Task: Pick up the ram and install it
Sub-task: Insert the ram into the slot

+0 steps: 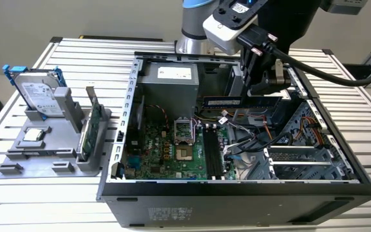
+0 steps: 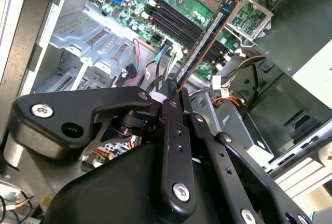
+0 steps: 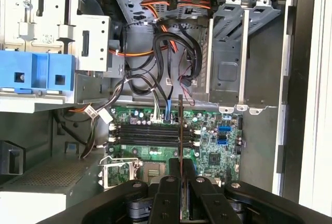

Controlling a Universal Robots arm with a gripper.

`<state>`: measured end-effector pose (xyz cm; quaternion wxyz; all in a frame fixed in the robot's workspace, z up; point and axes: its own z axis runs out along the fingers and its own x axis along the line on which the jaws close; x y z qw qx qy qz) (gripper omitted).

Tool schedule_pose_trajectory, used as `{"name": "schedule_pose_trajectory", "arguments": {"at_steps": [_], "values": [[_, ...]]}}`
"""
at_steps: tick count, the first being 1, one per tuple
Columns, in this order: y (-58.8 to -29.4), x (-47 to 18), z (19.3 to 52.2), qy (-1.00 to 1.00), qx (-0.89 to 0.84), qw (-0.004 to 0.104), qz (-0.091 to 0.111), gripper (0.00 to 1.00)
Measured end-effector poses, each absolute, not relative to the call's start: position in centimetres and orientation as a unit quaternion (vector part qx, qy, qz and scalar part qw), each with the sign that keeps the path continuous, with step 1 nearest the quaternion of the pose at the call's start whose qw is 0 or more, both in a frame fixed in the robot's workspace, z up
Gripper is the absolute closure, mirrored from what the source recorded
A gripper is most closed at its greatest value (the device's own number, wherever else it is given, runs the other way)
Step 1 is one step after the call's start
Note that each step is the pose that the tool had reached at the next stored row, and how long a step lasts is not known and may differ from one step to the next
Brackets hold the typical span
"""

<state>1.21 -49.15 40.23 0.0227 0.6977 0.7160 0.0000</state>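
Firmly closed to a narrow gap, the gripper (image 1: 263,93) pinches the ram (image 1: 237,101) near its middle. The blue stick juts out level, on edge, toward the exterior view's left and right. In the second wrist view the black fingers (image 2: 167,111) clamp it near its middle, and the ram (image 2: 205,45) runs away from them over the board. In the first wrist view the ram (image 3: 180,125) is seen edge-on as a thin line rising from the gripper (image 3: 180,175).

The stick hangs inside the open computer case (image 1: 237,200), raised above the green motherboard (image 1: 166,152) and crosswise to the dark memory slots (image 1: 211,154). A grey power supply (image 1: 169,79) sits just beside its left end, and black and orange cables (image 3: 166,53) loop near the drive bays.

The case lies on a slatted metal table (image 1: 76,53). Well apart, at the exterior view's left, a grey fixture (image 1: 18,164) holds a silver hard drive (image 1: 40,94) with blue rails and an upright green card (image 1: 94,128).

The part of the ram between the fingers is hidden, and the arm (image 1: 192,19) is cut off by the frame's top.
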Motion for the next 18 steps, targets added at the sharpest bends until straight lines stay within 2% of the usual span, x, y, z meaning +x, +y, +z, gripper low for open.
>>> {"name": "schedule_pose_trajectory", "arguments": {"at_steps": [18], "values": [[-48.48, 1.32, 40.21, 0.716, 0.698, 0.023, 0.0, 1.0]]}}
